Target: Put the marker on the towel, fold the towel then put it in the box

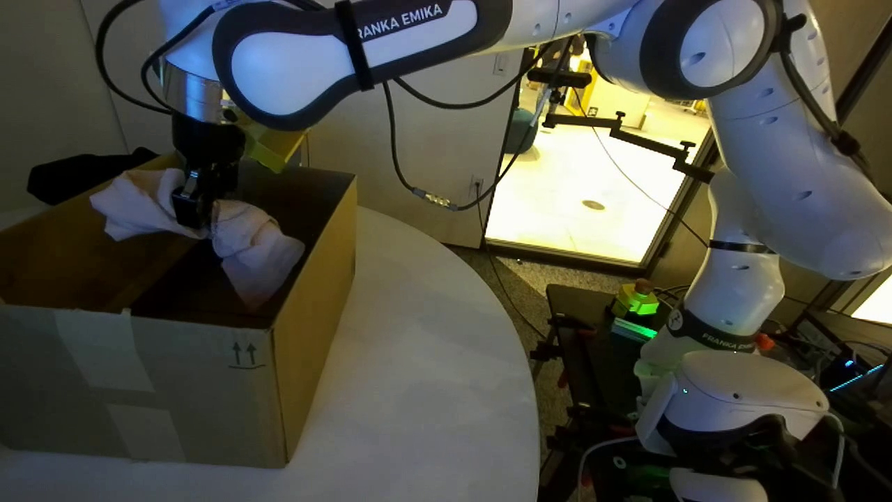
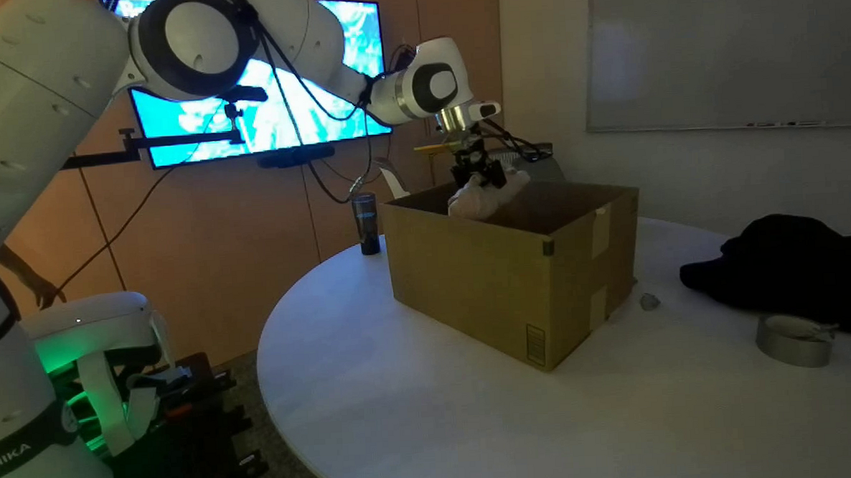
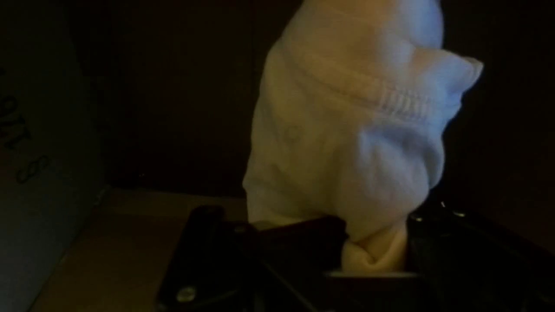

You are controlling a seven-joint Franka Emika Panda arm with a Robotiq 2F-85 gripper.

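The pale pinkish towel [image 1: 258, 244] is bunched and hangs on both sides of my gripper [image 1: 197, 213]. The gripper is shut on the towel's middle, with the cloth inside the opening of the brown cardboard box [image 1: 202, 390]. In an exterior view, the towel [image 2: 475, 202], gripper [image 2: 479, 178] and box [image 2: 470, 273] also show, with the fingers near rim height. In the wrist view, a folded bulk of towel [image 3: 342, 130] rises from between the dark fingers [image 3: 376, 247], which pinch it. The box interior behind is dark. The marker is hidden or out of view.
The box stands on a round white table [image 1: 432, 390]. A dark tumbler [image 2: 367, 223] stands behind it near the table edge. A black cloth [image 2: 793, 273], a tape roll [image 2: 795, 341] and a small grey scrap [image 2: 649, 302] lie beside the box.
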